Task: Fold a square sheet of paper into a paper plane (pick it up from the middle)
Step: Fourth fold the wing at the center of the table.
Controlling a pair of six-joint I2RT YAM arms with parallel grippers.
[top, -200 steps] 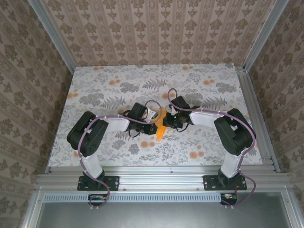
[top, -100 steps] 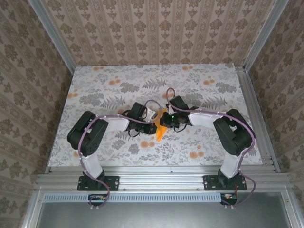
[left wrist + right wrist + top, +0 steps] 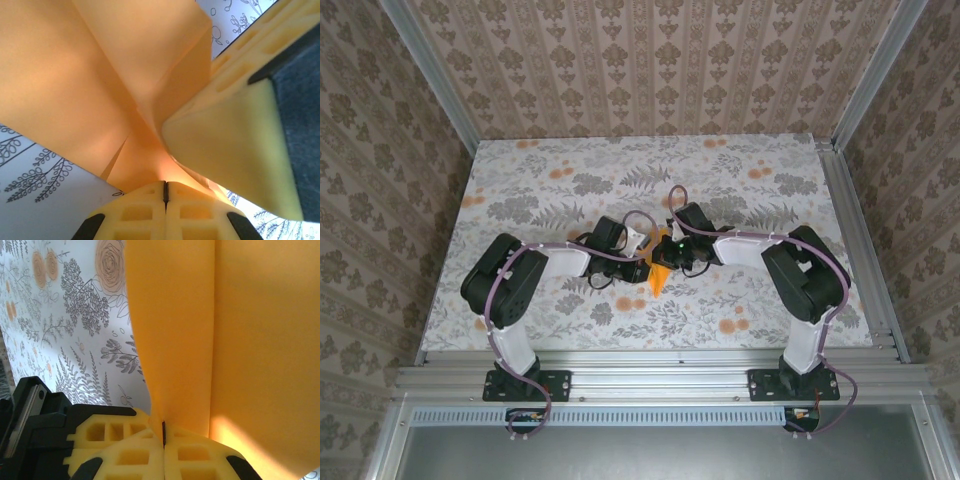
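- From my remote station, the overhead camera showed both arms bent inward, their wrists meeting over the middle of the flower-printed table point(image 3: 520, 180).
- The left gripper point(image 3: 645, 264) was clenched on the paper point(image 3: 658, 281). In its wrist view the two yellow fingertips point(image 3: 140, 212) met with no gap, and orange folds rose from the seam between them.
- The right gripper point(image 3: 667, 261) was likewise pinched tight on the paper. In its own wrist view the pads point(image 3: 192, 455) were pressed together, and an edge of the sheet ran down into the seam.
- The paper was folded and held between the two grippers near the table's centre, with its pointed end sticking out toward the near edge.
- In the left wrist view I saw one broad yellow finger point(image 3: 225, 145) of the right gripper lying against the folds, just beside the left fingertips.
- A straight crease ran top to bottom across the orange surface in the right wrist view.
- I could not tell whether the point rested on the table or hung just above it.
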